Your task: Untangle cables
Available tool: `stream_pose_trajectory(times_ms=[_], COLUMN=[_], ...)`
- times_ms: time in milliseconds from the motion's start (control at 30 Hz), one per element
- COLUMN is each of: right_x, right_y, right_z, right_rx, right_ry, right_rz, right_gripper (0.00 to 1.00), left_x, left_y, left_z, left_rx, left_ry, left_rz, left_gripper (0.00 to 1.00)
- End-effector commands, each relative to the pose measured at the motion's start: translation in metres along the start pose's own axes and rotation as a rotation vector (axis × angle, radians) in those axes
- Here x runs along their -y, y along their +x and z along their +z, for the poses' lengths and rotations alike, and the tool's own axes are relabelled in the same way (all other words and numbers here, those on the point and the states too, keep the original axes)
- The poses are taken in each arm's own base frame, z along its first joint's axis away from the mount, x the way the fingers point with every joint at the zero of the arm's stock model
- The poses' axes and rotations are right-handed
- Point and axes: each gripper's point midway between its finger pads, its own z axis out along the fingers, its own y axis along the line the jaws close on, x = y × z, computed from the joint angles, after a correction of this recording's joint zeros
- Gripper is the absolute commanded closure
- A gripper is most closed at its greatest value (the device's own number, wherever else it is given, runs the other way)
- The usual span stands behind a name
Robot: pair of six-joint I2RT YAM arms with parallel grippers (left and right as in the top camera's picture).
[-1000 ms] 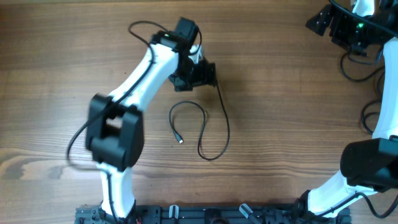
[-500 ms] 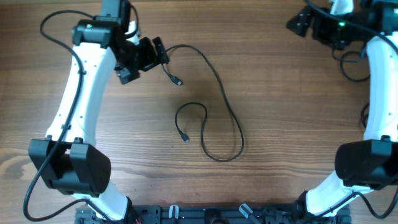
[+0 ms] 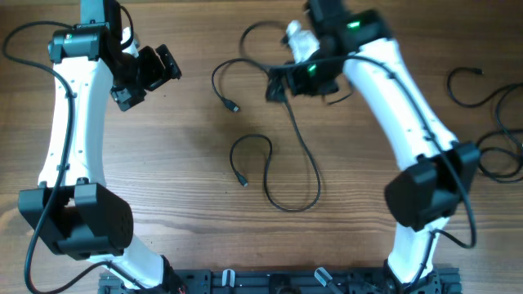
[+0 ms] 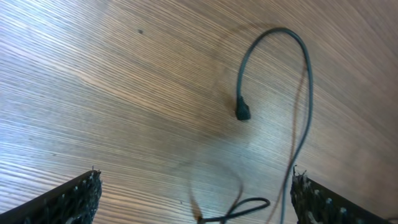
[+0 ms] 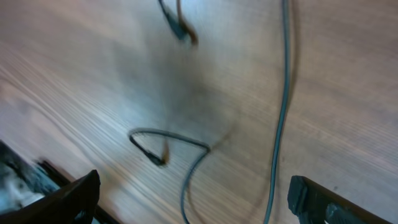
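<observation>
A thin black cable (image 3: 304, 151) lies loose in the middle of the wooden bench (image 3: 163, 188); from one plug (image 3: 233, 107) it curls up and round, sweeps down in a long curve, then hooks back into a small loop ending at the other plug (image 3: 243, 181); the left claw (image 3: 167, 65) hangs spread and empty, well to its left; the right claw (image 3: 274, 84), also spread, hovers above the cable's upper stretch, pinching nothing.
</observation>
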Motion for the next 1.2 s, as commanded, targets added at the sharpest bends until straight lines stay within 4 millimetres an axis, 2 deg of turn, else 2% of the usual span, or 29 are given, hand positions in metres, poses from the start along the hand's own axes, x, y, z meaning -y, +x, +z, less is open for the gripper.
stream_pose_trajectory(times_ms=[0,133,233,333,400,467,533,567,600,633,767,900,967,1033,1100,1167], right_x=[-0.010,-0.039,-0.049,-0.054,-0.056,-0.049,-0.038,-0.027,-0.021,-0.018,-0.028,0.000,0.002,0.010,0.034,0.052], right_y=[0.013,0.020,0.027,0.030,0.029,0.027,0.023,0.022,0.022,0.027,0.050,0.032,0.018,0.002,-0.024,-0.037], right_z=[0.026,0.052,0.065,0.073,0.077,0.078,0.077,0.074,0.074,0.077,0.103,0.124,0.126,0.123,0.112,0.103], right_rx=[-0.081,-0.126,-0.155,-0.160,-0.141,-0.109,-0.095,-0.100,-0.113,-0.160,-0.256,-0.180,-0.123,-0.065,0.041,0.097], right_ry=[0.074,0.038,0.060,0.087,0.113,0.169,0.227,0.282,0.305,0.299,0.134,0.277,0.300,0.355,0.480,0.510], right_rz=[-0.065,0.242,0.466,0.546,0.513,0.417,0.208,0.049,-0.040,-0.208,-0.491,-0.536,-0.546,-0.536,-0.416,-0.319], right_gripper=[0.00,0.00,0.00,0.01,0.00,0.00,0.01,0.00,0.01,0.00,0.00,0.01,0.04,0.12,0.10,0.09], left_x=[-0.010,-0.009,-0.008,-0.008,-0.008,-0.008,-0.008,-0.010,-0.013,-0.013,-0.013,-0.013,-0.013,-0.013,-0.013,-0.013], left_y=[-0.008,-0.014,-0.016,-0.015,-0.015,-0.015,-0.016,-0.016,-0.018,-0.018,-0.018,-0.018,-0.018,-0.018,-0.018,-0.017], left_z=[-0.001,0.000,0.000,0.000,0.000,0.000,0.000,0.000,-0.001,-0.001,-0.001,-0.001,-0.001,-0.001,-0.001,-0.001], left_rx=[0.041,0.064,0.070,0.070,0.069,0.070,0.070,0.075,0.082,0.084,0.083,0.083,0.083,0.083,0.083,0.080], left_ry=[-0.057,-0.047,-0.044,-0.044,-0.044,-0.044,-0.045,-0.055,-0.071,-0.075,-0.074,-0.074,-0.074,-0.074,-0.074,-0.076], left_rz=[0.018,-0.004,-0.019,-0.019,-0.019,-0.019,-0.018,-0.019,-0.019,-0.019,-0.020,-0.019,-0.020,-0.020,-0.020,-0.020], left_gripper=[0.00,0.00,0.00,0.00,0.00,0.00,0.00,0.00,0.00,0.00,0.00,0.00,0.00,0.00,0.00,0.00])
